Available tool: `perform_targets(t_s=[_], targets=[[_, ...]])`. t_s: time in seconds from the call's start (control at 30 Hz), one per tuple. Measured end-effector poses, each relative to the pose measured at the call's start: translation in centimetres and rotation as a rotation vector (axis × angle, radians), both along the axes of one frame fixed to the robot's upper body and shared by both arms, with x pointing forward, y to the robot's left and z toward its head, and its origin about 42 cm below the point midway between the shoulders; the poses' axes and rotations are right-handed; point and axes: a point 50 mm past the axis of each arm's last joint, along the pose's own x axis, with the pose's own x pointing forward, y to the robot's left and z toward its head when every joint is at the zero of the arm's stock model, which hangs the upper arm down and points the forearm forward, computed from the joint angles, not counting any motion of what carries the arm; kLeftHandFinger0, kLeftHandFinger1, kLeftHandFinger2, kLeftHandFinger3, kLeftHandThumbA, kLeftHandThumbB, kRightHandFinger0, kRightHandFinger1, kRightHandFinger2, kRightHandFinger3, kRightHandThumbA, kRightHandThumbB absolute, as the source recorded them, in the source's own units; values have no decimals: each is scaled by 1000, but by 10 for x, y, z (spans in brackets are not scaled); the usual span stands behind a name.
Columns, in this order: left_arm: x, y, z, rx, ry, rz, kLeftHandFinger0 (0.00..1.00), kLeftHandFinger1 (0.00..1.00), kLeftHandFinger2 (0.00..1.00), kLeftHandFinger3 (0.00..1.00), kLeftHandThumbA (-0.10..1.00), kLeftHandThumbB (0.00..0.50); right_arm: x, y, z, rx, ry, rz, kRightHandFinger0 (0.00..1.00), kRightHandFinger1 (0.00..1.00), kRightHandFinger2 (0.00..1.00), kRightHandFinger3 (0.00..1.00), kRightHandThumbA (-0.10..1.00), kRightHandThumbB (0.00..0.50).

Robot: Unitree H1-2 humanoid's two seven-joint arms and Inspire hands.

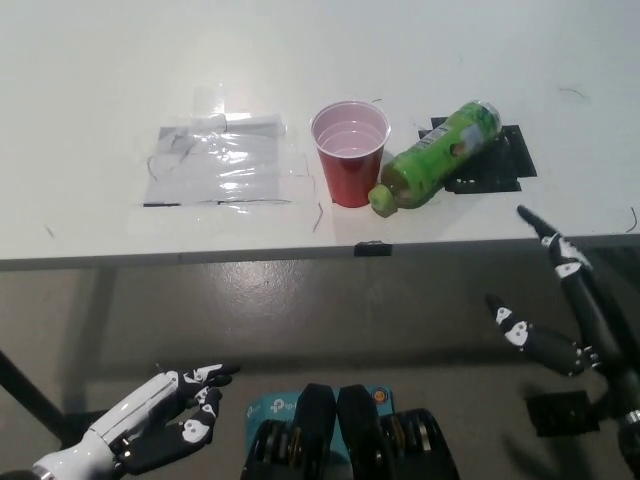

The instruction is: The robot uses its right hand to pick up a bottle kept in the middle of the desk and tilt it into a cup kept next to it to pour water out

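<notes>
A green bottle [436, 157] lies on its side on the white desk [320, 60], its cap end touching the base of a red cup [350, 152] that stands upright to its left. My black right hand [565, 315] is open, by the desk's front edge at the right and well apart from the bottle. My white left hand [155, 425] rests open at the lower left, at about desk level.
A taped clear plastic sheet [225, 160] lies flat left of the cup. Black tape marks [490, 165] sit under and beside the bottle. A small black tab [372, 248] marks the desk's front edge. Grey floor lies below.
</notes>
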Motion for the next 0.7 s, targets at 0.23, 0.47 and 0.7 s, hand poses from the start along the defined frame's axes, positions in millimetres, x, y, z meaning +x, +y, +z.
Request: perform_targets(t_s=[0.23,0.47,0.7], targets=[[0,1,0,0,-1,2,1000,1000,1000,1000,881,277,11,-9,-35,75,171,1,716,840,1000,1000,425,245],[1,1,1,0,-4,4,1000,1000,1000,1000,879,266,14,-4,-42,13,288,125,564,637,784,957,417,204],[1,2,2,1,-6,7,1000,1000,1000,1000,885,286,18,-5,-41,-185,380,228,586,630,779,1000,400,178]])
